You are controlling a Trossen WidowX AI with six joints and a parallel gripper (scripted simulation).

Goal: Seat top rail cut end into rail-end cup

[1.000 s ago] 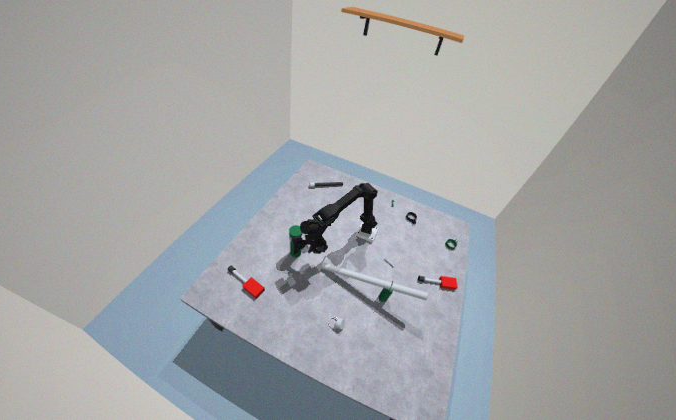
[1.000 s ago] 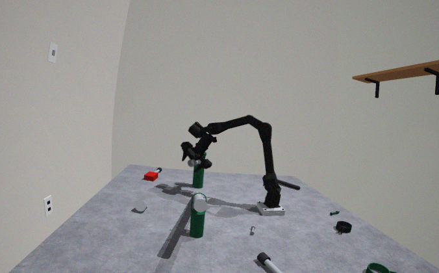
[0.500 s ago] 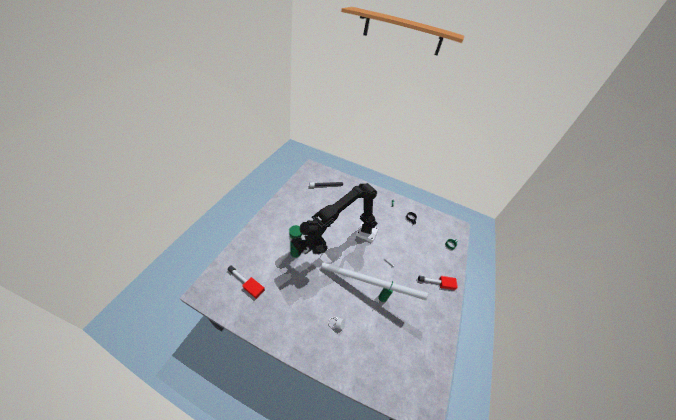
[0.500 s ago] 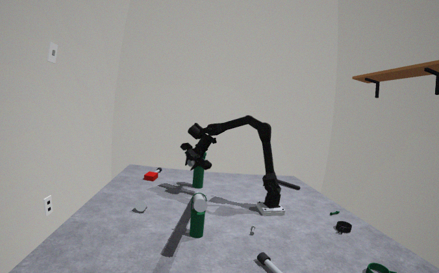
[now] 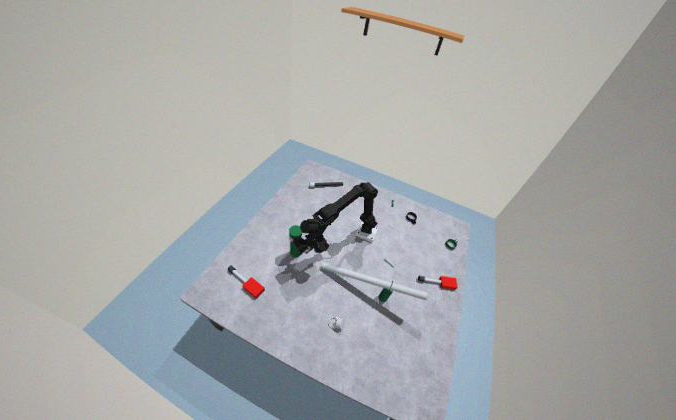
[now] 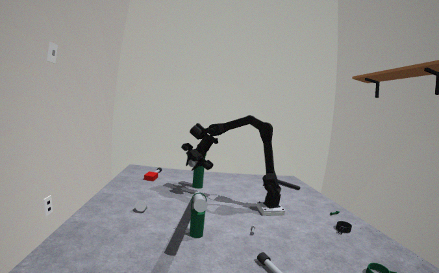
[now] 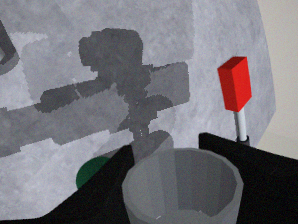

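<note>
The long white top rail [image 5: 372, 278] [image 6: 199, 204] spans the middle of the bench, tilted, passing through the loop cap [image 5: 388, 290] on the short green post [image 5: 385, 294] [image 6: 197, 223]; its cut end is well short of the big green post [image 5: 292, 245] [image 6: 197, 177], which stands toward the bench's far edge in the exterior view. At that post's upper part, the black gripper [image 5: 306, 249] [image 6: 193, 164] [image 7: 165, 147] is closed on the grey rail-end cup [image 6: 191, 162] [image 7: 182, 187], one finger on either side. The brace band is hard to make out behind the fingers, so I cannot tell how high it sits.

Pulling on the cup could drag the band down or twist it round the post, turning the mouth off the rail's line. Gripping it too hard might tip it, and a rail pushed in askew could catch on the rim or slip out of the loop.

The bench top [image 5: 382, 360] [image 6: 106, 247] is mottled grey, with blue floor [image 5: 137, 313] round it, pale plain walls and a wooden shelf [image 5: 403, 23] [image 6: 407, 70]. Smallest, a metal bolt [image 5: 388, 262] [image 6: 252, 230] lies between rail and arm base.
</note>
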